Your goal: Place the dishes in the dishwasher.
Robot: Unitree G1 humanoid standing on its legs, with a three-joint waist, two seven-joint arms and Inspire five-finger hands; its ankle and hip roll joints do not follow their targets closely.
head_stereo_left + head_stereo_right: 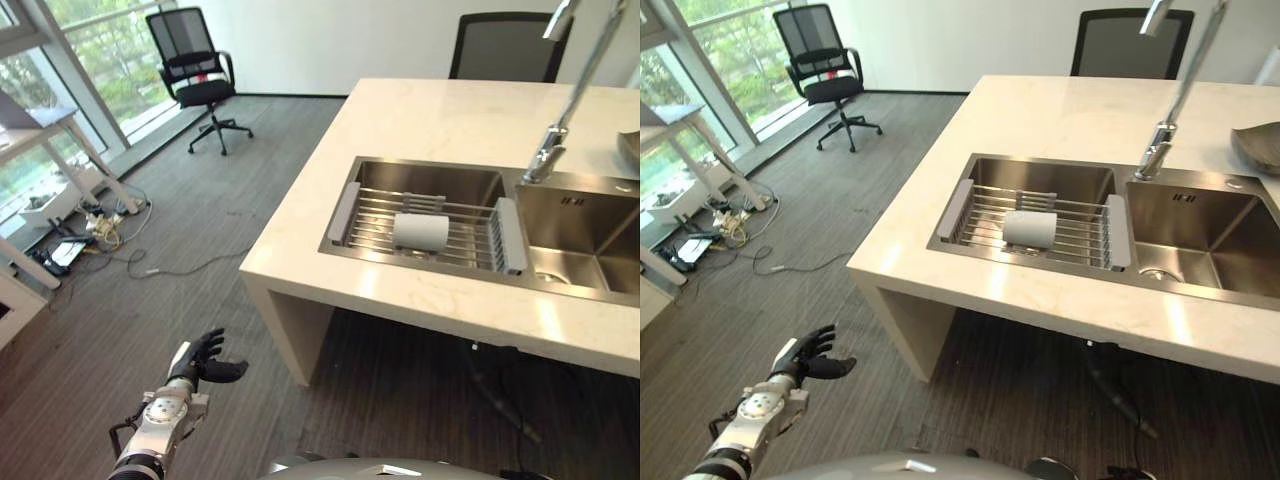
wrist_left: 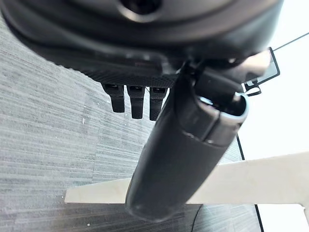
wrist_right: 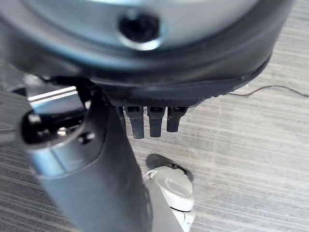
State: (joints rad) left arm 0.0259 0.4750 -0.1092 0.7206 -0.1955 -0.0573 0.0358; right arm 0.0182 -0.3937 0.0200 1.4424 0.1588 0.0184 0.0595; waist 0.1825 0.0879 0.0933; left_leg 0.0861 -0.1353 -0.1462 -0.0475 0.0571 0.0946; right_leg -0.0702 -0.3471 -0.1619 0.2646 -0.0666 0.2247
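A white cup lies on its side on a wire drying rack set across the left basin of the steel sink. A dark bowl rests on the counter at the far right edge. My left hand hangs low over the carpet, left of the counter and far from the sink, with fingers relaxed and nothing in it. In the left wrist view its thumb and straight fingers stand over bare floor. My right hand is open and holds nothing, with carpet beyond it.
The white counter juts out as an island, with a tall tap between the basins. A black office chair stands by the windows and another chair behind the counter. Cables and plugs lie on the floor at left.
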